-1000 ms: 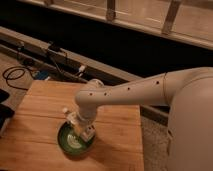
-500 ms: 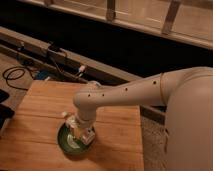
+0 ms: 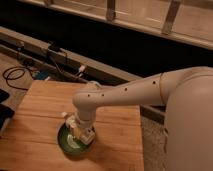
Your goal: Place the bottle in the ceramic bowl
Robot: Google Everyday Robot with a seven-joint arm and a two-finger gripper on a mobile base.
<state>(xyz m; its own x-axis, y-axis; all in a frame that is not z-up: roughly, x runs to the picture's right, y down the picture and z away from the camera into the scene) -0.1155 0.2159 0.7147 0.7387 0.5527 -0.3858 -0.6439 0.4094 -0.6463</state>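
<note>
The white arm's two-finger gripper hangs low over the round glossy green ceramic bowl, which sits directly beneath it on the pale wooden table. The wrist points straight down, probably so that whatever it carries drops inside the rim rather than across it. The small slim white plastic bottle seems to be the pale piece just up and left of the gripper, at the bowl's far edge — though that could belong to the wrist, so whether it is held or already resting there is unclear. Beyond the arm, black cables trail along the floor.
</note>
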